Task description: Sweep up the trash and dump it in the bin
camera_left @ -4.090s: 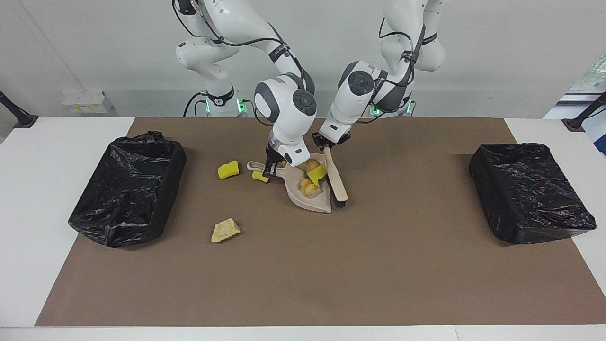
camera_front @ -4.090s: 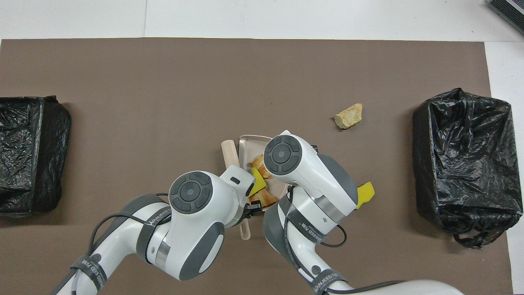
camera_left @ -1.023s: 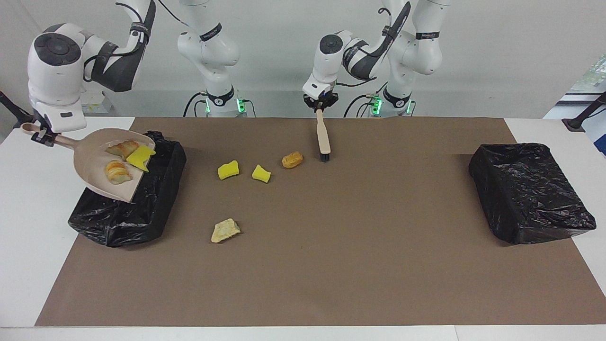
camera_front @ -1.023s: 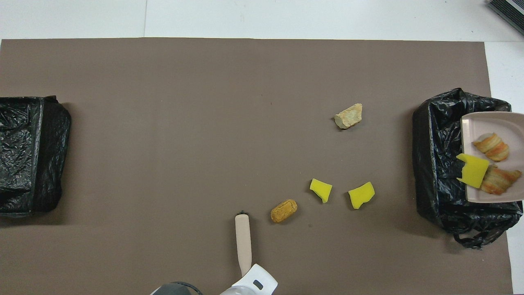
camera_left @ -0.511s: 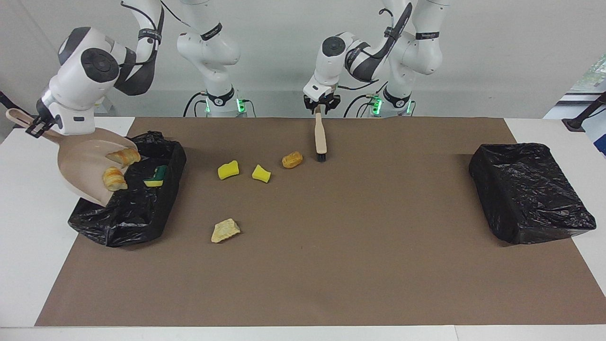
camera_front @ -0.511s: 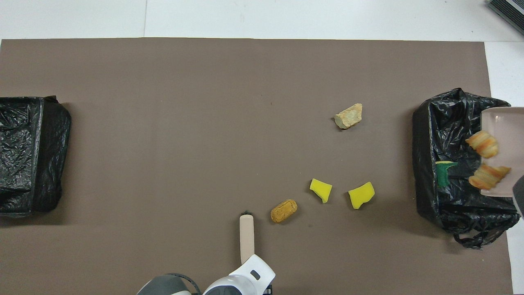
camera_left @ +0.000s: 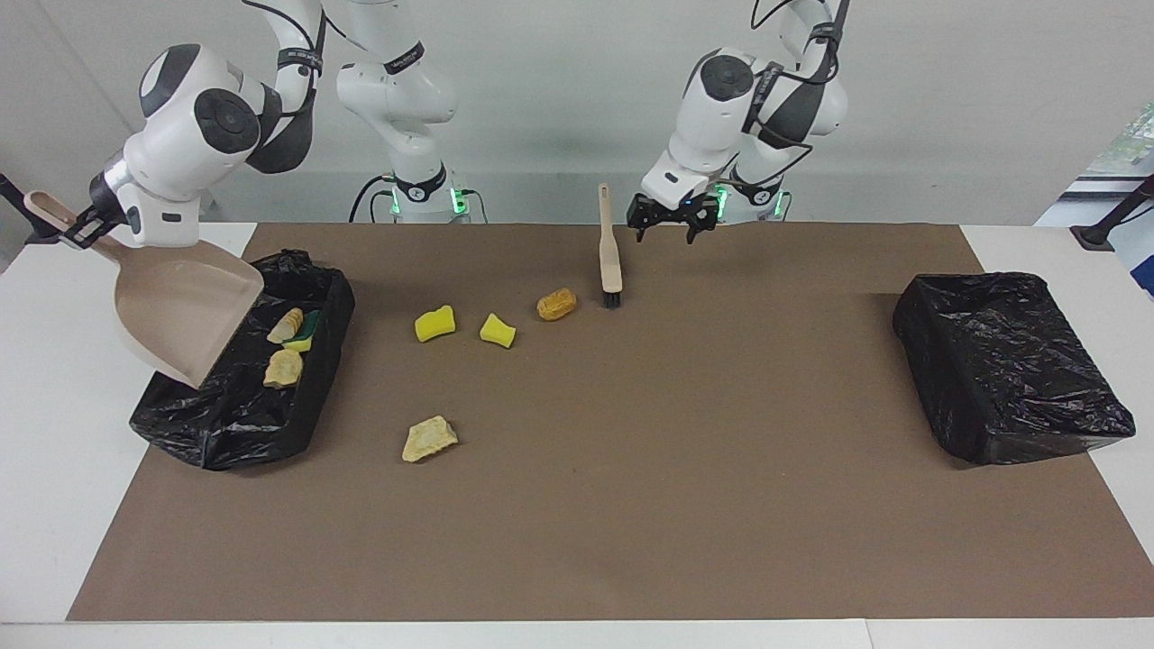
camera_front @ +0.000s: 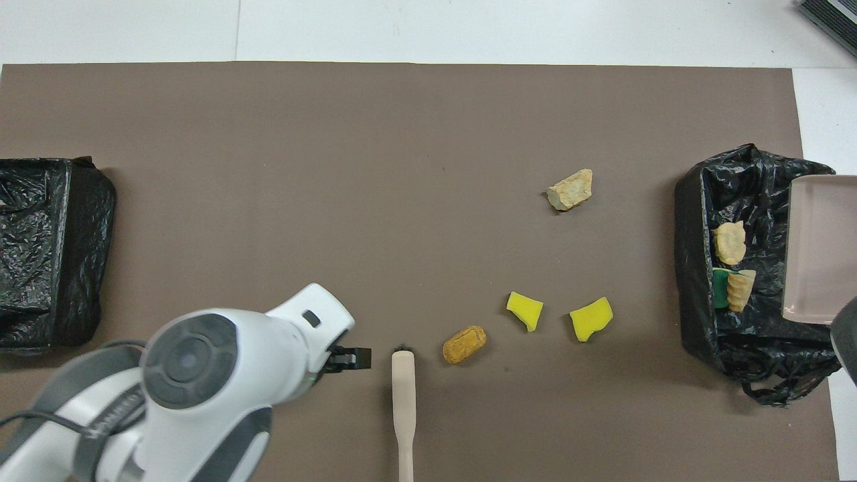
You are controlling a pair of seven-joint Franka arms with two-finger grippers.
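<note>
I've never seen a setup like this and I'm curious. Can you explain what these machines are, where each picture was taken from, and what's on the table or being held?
These are two white robot arms at a table. One picture faces them from across the table. The other looks down from above their own end.

The right tool grips the handle of a beige dustpan, which is tilted over a black-lined bin. Three scraps lie in that bin.

The left tool is open and holds nothing. Beside it, a brush stands on its bristles, unheld.

On the brown mat lie two yellow sponge chunks, an orange-brown piece and a pale lump. A second bin sits at the left arm's end.
</note>
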